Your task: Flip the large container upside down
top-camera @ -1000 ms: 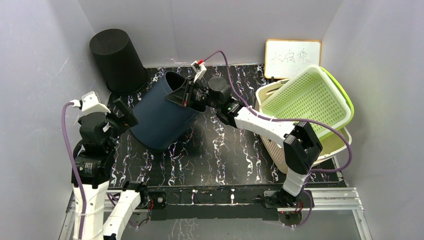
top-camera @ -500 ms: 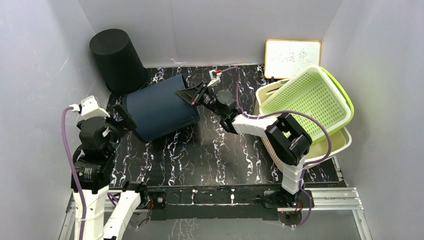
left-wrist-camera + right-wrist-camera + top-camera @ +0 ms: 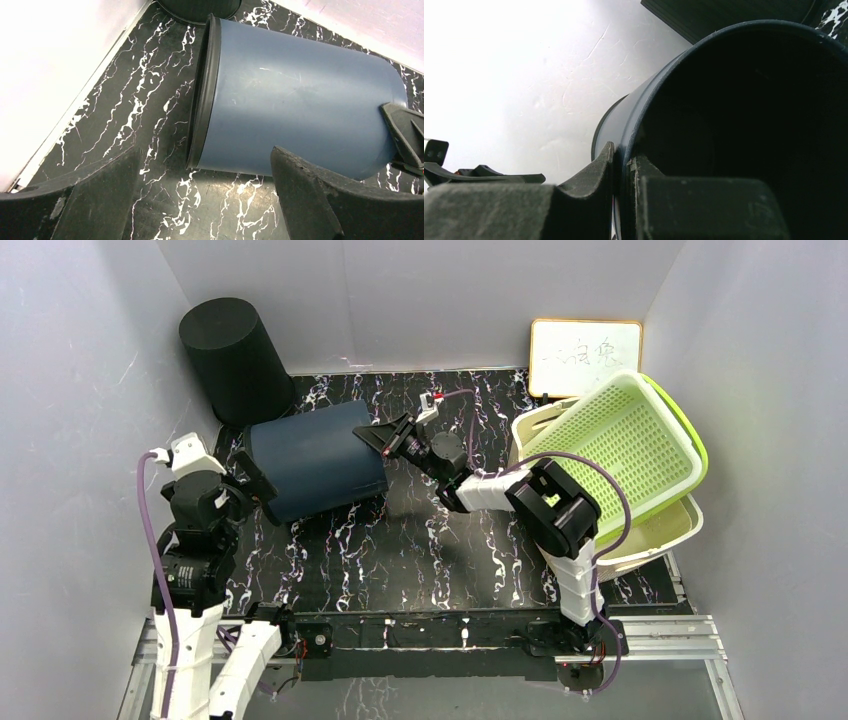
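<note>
Pinching the rim of the bin (image 3: 315,455), the right fingers (image 3: 385,433) were clamped tight; the left fingers (image 3: 255,475) gaped empty. Seemingly light, stiff and slick, it suited a rim grip.

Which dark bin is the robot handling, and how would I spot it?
On the black marbled table, look at the far left, just in front of the black bin in the corner. The navy blue bin lies there on its side, rim pinched by the right gripper; its neighbour is black, standing and untouched.
</note>
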